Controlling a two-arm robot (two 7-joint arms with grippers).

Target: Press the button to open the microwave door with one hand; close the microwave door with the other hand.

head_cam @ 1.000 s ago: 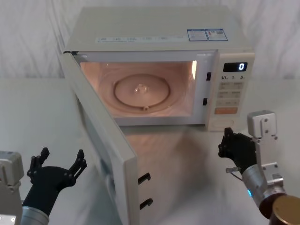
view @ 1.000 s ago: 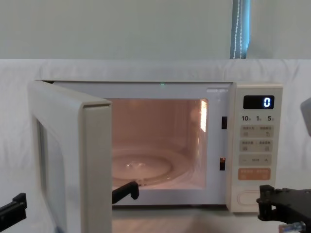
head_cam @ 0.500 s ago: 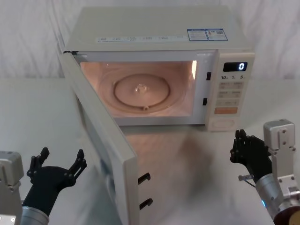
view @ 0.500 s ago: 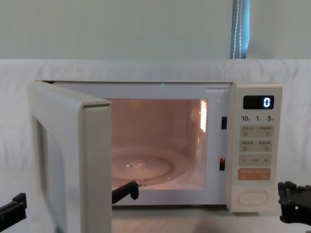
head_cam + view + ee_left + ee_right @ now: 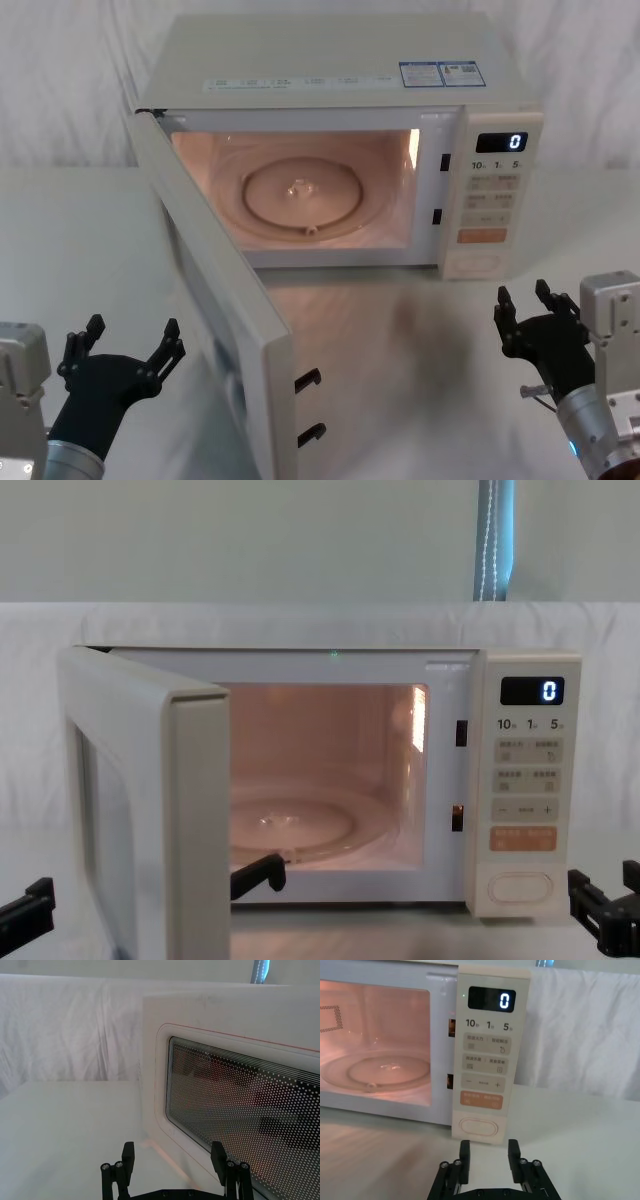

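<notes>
The large cream microwave door (image 5: 215, 300) with its dark perforated window stands swung open at left. It should be stiff and hinged; push its outer face. Left gripper (image 5: 122, 352) spread just beside it; right gripper (image 5: 532, 308) spread, near the cream pill-shaped button (image 5: 480, 264).

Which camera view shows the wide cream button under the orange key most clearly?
The right wrist view: the button faces the camera, whole, just beyond the open right claw. The chest view shows it smaller, low on the control panel. The head view shows it small, from above.

Glass turntable (image 5: 298, 195) inside the lit cavity; white cloth-covered table (image 5: 80, 250); orange key (image 5: 482, 1101).
</notes>
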